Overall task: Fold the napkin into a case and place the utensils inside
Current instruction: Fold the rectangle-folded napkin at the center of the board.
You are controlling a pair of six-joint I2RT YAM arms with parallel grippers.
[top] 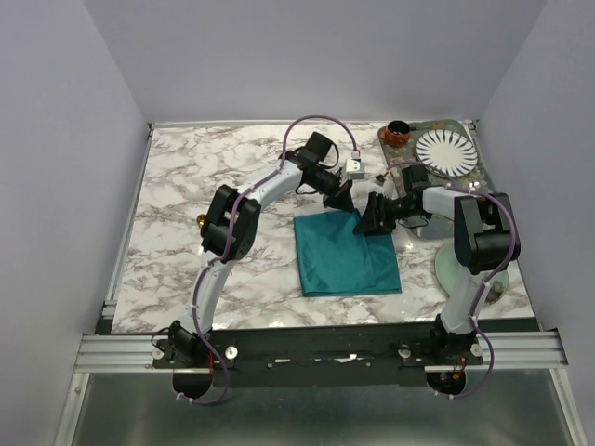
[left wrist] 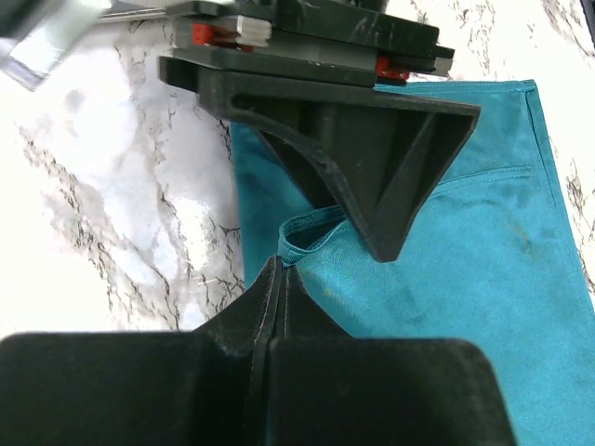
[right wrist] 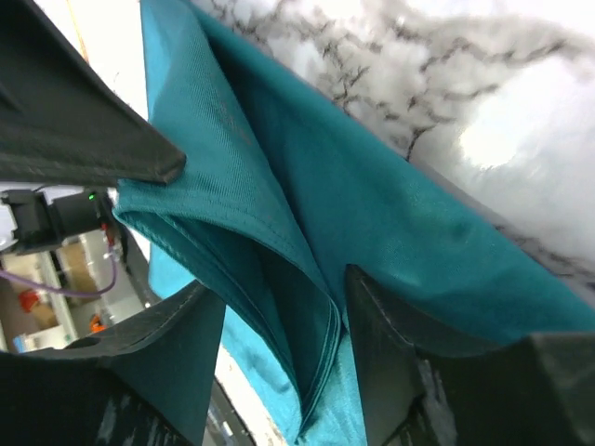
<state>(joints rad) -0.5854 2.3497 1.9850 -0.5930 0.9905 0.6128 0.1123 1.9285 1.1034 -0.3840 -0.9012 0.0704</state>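
Top view: napkin (top: 346, 253) lies mid-table as a flat teal rectangle. It's folded, but we judge it too wide for a case yet. L gripper (top: 339, 198) & R gripper (top: 375, 218) meet at its far edge. We make out no utensils, none in the cloth. Table (top: 186, 177) is glossy, marble-look.

L wrist: L jaws together, apparently pinching the hem, which loops up. Cloth satiny, stitched border.

R wrist: R jaws apart, astride lifted layers. Fine weave, soft drape.

To do: more folds, then utensils in.
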